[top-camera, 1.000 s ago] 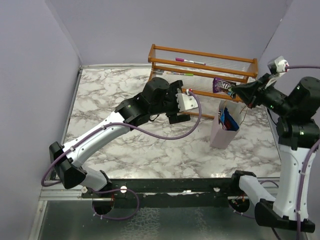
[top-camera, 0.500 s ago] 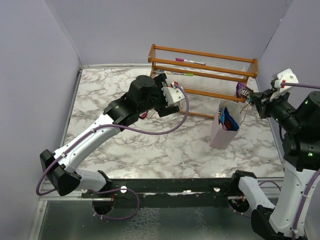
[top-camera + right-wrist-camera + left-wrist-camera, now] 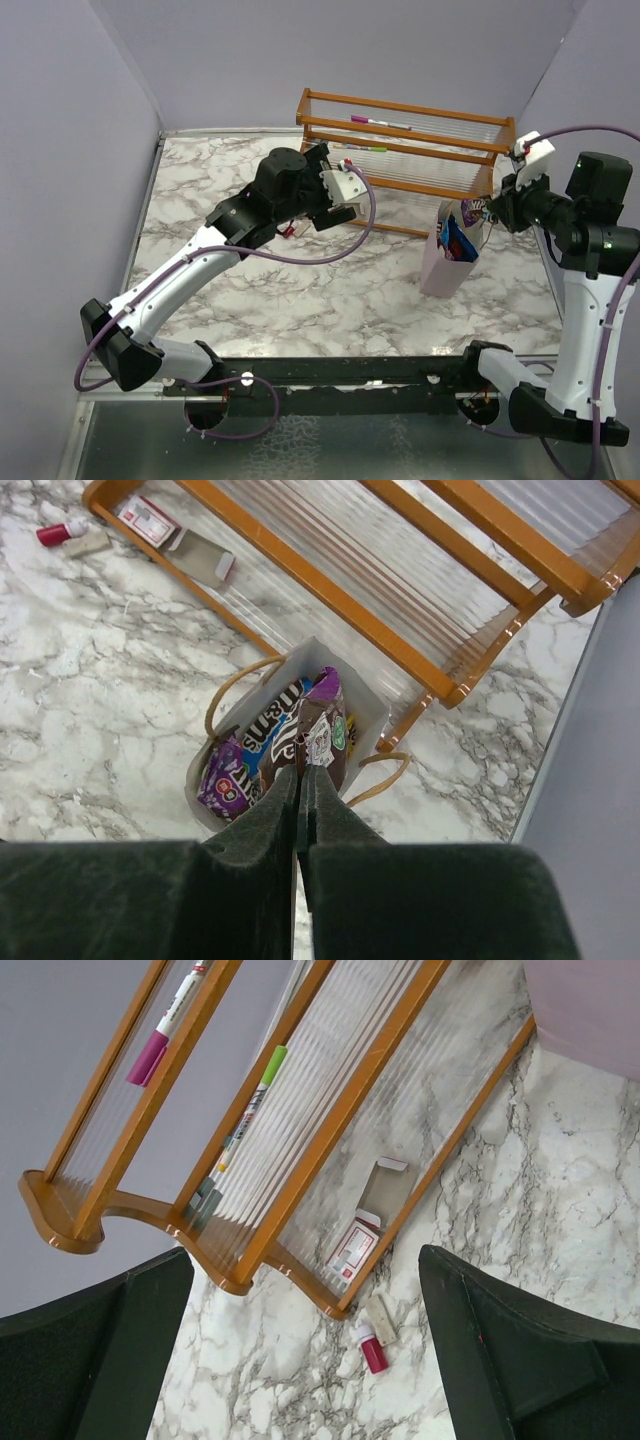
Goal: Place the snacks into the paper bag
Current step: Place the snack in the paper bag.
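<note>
Jaws spread wide, the left tool [image 3: 338, 198] hangs over the counter [image 3: 250, 290] by the left end of the rack [image 3: 430, 150], holding nothing. Right of it the bag [image 3: 440, 268] stands upright on the counter just before the rack, with blue and purple snacks [image 3: 228, 780] inside. Right tool [image 3: 497, 212], fingers [image 3: 240, 880] pressed together, pinches a brown snack [image 3: 322, 735] at the bag's open top, well apart from the left tool

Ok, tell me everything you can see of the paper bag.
The paper bag is small, pale pinkish-lilac, standing upright and open on the marble table, near one end of the wooden rack. Thin tan string handles loop out at two sides. Blue and purple snacks sit inside. The shut right claw holds a dark brown packet over its mouth.
</note>
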You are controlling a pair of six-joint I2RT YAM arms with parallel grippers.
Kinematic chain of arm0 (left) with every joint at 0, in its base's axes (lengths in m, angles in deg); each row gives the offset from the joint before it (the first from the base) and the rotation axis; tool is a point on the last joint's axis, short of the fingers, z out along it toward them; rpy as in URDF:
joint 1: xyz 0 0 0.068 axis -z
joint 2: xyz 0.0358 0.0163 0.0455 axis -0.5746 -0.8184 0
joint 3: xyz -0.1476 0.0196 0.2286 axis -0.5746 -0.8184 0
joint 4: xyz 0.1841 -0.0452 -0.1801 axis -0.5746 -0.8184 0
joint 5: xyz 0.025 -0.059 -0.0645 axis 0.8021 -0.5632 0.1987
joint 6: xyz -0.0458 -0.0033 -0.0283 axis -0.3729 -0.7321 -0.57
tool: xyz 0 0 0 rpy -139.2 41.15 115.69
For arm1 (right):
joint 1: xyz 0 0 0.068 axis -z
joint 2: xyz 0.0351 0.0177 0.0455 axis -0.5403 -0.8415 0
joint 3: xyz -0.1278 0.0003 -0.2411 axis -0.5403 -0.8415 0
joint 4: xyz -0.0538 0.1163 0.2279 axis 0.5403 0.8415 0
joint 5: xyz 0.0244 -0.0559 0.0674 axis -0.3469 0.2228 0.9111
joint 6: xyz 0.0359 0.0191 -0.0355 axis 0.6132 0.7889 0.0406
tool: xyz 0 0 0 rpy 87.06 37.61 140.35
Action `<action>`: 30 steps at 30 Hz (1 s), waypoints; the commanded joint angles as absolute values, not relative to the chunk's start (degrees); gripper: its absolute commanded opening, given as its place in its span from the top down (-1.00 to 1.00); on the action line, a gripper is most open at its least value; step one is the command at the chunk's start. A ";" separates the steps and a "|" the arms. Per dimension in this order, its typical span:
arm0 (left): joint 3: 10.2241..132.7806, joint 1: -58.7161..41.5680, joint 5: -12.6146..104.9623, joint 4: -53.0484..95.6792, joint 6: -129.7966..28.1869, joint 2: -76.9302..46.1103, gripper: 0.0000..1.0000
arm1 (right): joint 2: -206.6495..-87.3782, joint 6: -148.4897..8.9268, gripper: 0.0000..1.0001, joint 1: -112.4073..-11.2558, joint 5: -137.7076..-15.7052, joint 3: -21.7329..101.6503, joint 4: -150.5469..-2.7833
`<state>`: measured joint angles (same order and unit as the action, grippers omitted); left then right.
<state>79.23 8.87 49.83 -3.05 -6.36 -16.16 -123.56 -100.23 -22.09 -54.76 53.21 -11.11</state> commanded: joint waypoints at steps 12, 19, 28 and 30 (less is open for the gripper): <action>80.92 8.26 49.96 -2.52 -8.03 -18.67 -0.98 | -128.86 -106.68 0.98 -21.89 -59.05 53.01 -9.27; 81.15 8.04 49.91 -2.75 -7.86 -19.52 -0.98 | -130.84 -111.29 0.98 -21.89 -58.63 52.38 -9.13; 81.27 7.82 49.77 -2.97 -7.57 -20.13 -0.98 | -133.18 -115.52 0.98 -22.50 -59.66 51.72 -7.85; 81.25 7.73 49.75 -2.95 -7.45 -20.09 -0.98 | -133.40 -115.81 0.98 -22.59 -59.49 51.42 -7.78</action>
